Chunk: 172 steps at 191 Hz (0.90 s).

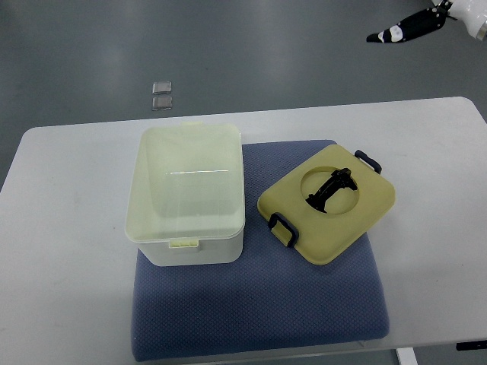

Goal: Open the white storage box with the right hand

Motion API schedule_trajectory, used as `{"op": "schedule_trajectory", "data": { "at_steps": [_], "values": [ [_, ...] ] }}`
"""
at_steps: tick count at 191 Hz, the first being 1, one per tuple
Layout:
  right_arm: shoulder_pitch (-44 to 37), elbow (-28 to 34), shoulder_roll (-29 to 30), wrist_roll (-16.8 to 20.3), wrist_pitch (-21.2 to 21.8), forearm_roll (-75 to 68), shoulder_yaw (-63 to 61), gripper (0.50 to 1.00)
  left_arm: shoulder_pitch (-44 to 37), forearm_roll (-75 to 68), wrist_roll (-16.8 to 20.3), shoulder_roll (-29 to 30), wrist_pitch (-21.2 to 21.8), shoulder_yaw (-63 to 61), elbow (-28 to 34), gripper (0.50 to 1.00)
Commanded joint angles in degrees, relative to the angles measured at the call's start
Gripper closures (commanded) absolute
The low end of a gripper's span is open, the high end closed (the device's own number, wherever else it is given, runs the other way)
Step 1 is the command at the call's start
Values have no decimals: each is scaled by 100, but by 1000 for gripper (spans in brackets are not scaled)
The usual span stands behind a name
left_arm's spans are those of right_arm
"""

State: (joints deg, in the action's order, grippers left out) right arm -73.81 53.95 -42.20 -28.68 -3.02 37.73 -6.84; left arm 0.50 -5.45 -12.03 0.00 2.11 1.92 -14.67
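- Box (186, 198) at centre-left of frame, on the left part of a blue mat (259, 312) over a white table (68, 304); already open, inside looks empty.
- Lid (329, 204) just right of the box, flat on the mat, turned at an angle, not touching the box as far as can be told.
- Right hand (403, 29) at upper right of frame, above the floor beyond the table, well apart from box and lid; dark fingers (384, 36) stretched out, clamped on nothing.
- Left hand out of view.
- Likely thin, stiff plastic: light, smooth, a bit slippery, prone to sliding on a push.
- Best holds, by judgement: black handle (329, 190) in the lid's round recess, or the dark clips (281, 226) at its edges.
- Opening appears done.
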Motion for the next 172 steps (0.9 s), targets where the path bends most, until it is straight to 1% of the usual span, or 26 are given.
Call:
{"op": "schedule_trajectory", "data": {
  "at_steps": [1,2,4,9,19,44,60,74,78,89,90,91,94,95,97,102,118,129,144,172],
  "values": [
    [315,-112,352,706,117,-1532,-757,566,3,0,-1,0,0,-7,-9,500],
    [349,-121,405,784,117,-1689,-827,566,3,0,-1,0,0,-7,-9,500],
    [350,-121,405,785,117,-1690,-828,566,3,0,-1,0,0,-7,-9,500],
    [437,-147,563,995,117,-2128,-1055,568,3,0,-1,0,0,-7,-9,500],
    [622,-226,826,1259,117,-2814,-1442,568,3,0,-1,0,0,-7,-9,500],
    [1246,-543,1328,1497,170,-4160,-2260,568,3,0,-1,0,0,2,0,500],
    [1571,-921,1592,1585,486,-4749,-2726,566,-6,0,-1,0,0,10,0,500],
    [1835,-1360,1873,1637,1048,-5197,-3086,566,-6,0,-1,0,0,10,0,500],
    [1870,-1404,1908,1646,1128,-5241,-3113,566,-6,0,-1,0,0,2,0,500],
    [2072,-1624,2066,1655,1654,-5487,-3236,566,-6,0,-1,0,0,2,0,500],
    [2072,-1624,2066,1655,1655,-5487,-3236,566,-6,0,-1,0,0,2,0,500],
    [2099,-1659,2084,1655,1760,-5513,-3253,566,-6,0,8,0,0,2,-9,500],
    [2134,-1694,2110,1655,1857,-5531,-3262,566,-6,0,-1,0,0,2,-9,500],
    [2169,-1729,2136,1655,1953,-5549,-3271,566,-6,0,-1,0,0,2,-9,500],
    [2169,-1730,2137,1655,1954,-5549,-3271,566,-6,0,-1,0,0,2,-9,500],
    [2257,-1843,2198,1638,2226,-5584,-3280,566,-6,0,-1,0,0,2,-18,500],
    [2432,-2107,2382,1576,2736,-5593,-3385,566,3,0,-1,0,0,1,-44,500],
    [2538,-2230,2549,1576,2850,-5584,-3525,566,-6,0,-1,0,0,1,-27,500],
    [2591,-2389,2760,1576,2868,-5584,-3728,566,3,0,-1,0,0,2,-9,500],
    [2688,-2450,2884,1567,2859,-5584,-3825,566,3,0,-1,0,0,2,0,500]
  ]
}}
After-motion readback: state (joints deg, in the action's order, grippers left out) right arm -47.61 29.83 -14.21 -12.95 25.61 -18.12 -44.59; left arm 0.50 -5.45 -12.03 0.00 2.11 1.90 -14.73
